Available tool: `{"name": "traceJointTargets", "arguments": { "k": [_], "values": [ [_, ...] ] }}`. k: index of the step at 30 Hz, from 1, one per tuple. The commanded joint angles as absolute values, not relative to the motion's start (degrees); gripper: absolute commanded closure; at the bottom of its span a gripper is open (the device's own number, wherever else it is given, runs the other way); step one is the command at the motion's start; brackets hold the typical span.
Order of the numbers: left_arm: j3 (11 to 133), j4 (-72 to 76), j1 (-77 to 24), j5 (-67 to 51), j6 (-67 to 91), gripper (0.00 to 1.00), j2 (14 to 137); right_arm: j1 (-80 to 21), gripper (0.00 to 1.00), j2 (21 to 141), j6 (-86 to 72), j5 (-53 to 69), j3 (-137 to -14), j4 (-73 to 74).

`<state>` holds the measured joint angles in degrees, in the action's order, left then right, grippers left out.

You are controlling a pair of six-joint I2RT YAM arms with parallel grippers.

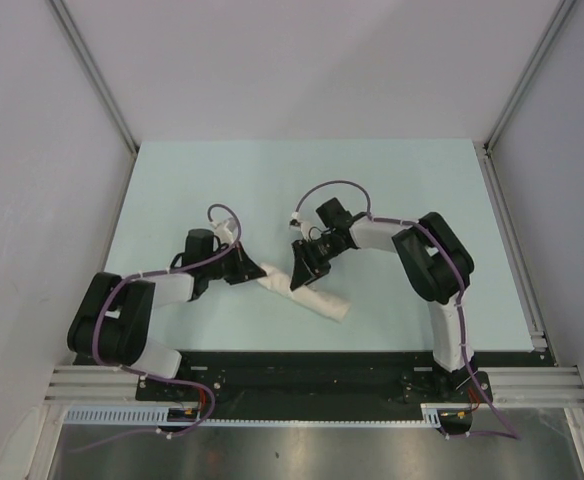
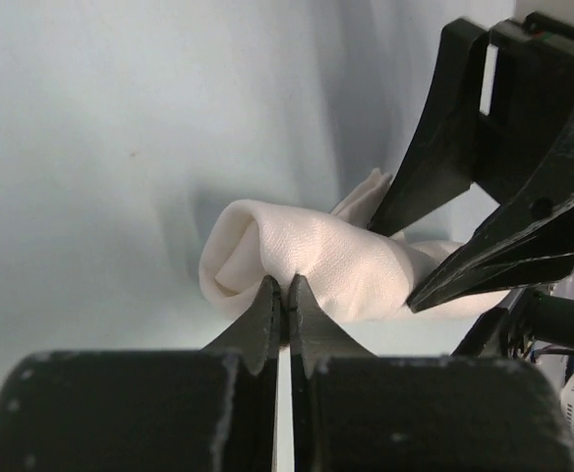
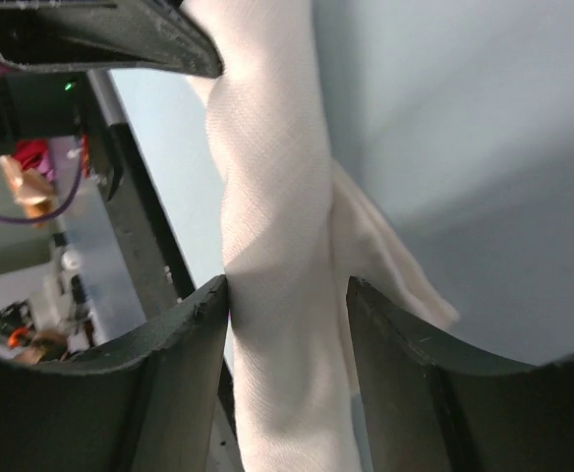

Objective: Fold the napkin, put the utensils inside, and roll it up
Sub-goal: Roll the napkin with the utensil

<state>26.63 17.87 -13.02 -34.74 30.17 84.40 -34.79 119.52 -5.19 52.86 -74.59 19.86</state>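
A rolled white napkin (image 1: 322, 303) lies near the 6 o'clock edge of the pale bench (image 1: 412, 180), with both arms on it.
The left end effector (image 1: 251, 272) is at the roll's 10 o'clock end, its fingers pressed together and the tips touching the cloth. The fat roll runs from 10 o'clock to 4 o'clock. The right end effector (image 1: 299, 281) sits over the roll's middle, fingers apart, with the roll between them.
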Motion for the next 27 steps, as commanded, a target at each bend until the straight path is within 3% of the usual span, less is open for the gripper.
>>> {"name": "traceJointTargets", "arguments": {
  "k": [1, 12, 18, 27],
  "values": [
    [29.9, 19.2, -13.2, -35.0, 31.3, 1.0, 86.0, -33.3, 0.43, 112.5, -5.2, 44.7, -76.6, 20.7],
    [32.4, 17.7, -13.1, -34.1, 33.7, 1.0, 89.8, -50.4, 0.35, 97.8, 6.4, 4.8, -70.3, 17.9],
    [34.1, 16.8, -13.0, -34.6, 33.5, 1.0, 91.4, -58.1, 0.34, 100.8, 10.6, -8.0, -69.3, 17.2],
    [36.0, 15.6, -13.0, -35.1, 32.7, 1.0, 92.9, -61.8, 0.32, 104.3, 15.5, -16.3, -68.0, 15.6]
  ]
}}
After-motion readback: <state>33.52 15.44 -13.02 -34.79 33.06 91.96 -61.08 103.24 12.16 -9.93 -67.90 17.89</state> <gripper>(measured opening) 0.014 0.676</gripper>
